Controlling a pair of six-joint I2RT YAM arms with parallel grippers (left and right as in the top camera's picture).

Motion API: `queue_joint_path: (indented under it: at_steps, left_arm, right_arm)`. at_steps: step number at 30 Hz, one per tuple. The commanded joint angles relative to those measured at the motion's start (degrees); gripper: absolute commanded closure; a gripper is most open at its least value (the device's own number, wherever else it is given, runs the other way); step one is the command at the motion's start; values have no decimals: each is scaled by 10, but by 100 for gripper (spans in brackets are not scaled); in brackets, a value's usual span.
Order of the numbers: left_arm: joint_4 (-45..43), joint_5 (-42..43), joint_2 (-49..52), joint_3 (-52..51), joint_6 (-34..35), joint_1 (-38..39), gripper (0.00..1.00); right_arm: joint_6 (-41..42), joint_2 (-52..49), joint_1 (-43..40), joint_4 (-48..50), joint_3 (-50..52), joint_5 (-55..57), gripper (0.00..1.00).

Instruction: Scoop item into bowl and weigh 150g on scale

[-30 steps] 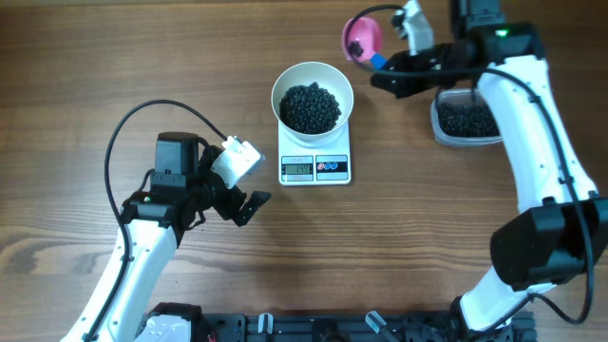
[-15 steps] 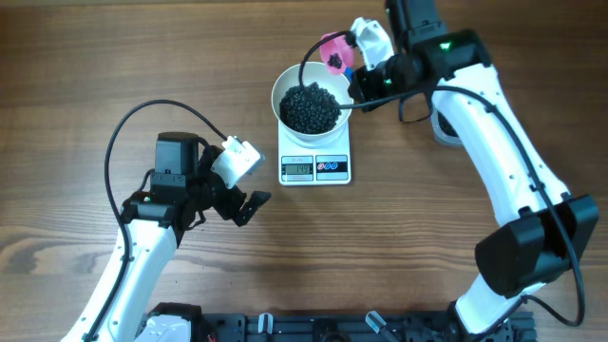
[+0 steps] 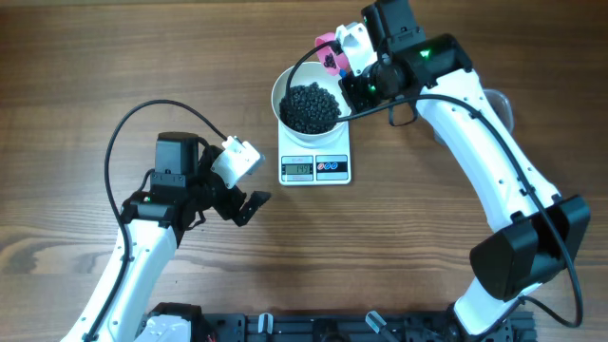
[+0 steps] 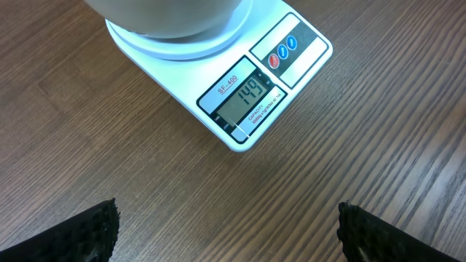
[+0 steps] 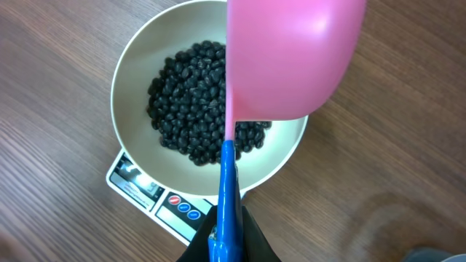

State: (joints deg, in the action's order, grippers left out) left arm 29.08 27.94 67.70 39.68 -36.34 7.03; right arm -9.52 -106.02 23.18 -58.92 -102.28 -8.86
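Matt brown wood-grain table (image 4: 349, 182). Smooth white plastic scale (image 4: 306, 51). Smooth, plain white bowl (image 5: 131, 87) holding small, slightly shiny black beans (image 5: 189, 102). Glossy pink plastic scoop (image 5: 291, 58) with a smooth blue handle (image 5: 227, 196).

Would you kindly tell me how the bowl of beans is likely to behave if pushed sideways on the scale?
The bowl looks smooth and the top of the scale slick, so it would probably slide easily. The beans piled low inside likely weigh it down, so tipping seems unlikely. Loose and round, they might shift under a sharp shove.
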Motion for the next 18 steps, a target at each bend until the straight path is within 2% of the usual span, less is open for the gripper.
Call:
queue_joint_path:
  at_steps: [1,8,18]
  left_arm:
    - [-1,11,-5,-6,-9,4,0]
    - [-1,11,-5,-6,-9,4,0]
    - [-1,11,-5,-6,-9,4,0]
  right_arm:
    - [-25,4,9,6,-12,24,96]
    - [-40,4,11,7,-12,38,96]
    - [-40,4,15,13,-12,4,96]
